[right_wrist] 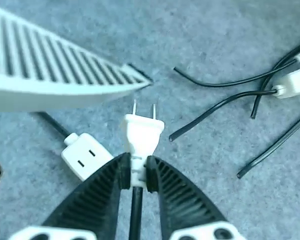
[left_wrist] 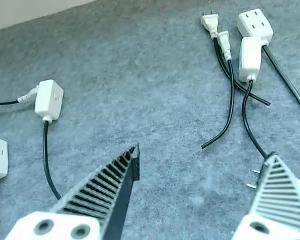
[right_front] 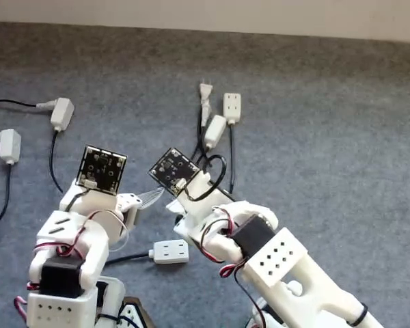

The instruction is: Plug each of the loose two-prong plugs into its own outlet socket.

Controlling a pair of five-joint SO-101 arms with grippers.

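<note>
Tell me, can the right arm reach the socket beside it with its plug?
Probably yes. The right claw is shut on the plug, and the socket lies close beside it, nothing between them. The white finger of the left claw hangs near the plug and may crowd the move.

The held plug (right_wrist: 141,132) sits between the fingers of the right gripper (right_wrist: 137,162), with the near socket (right_wrist: 85,156) just beside it. Two left sockets (right_front: 61,113) lie well apart to the left. Two loose plugs (right_front: 206,92) and two rear sockets (right_front: 231,107) lie together farther back.
</note>
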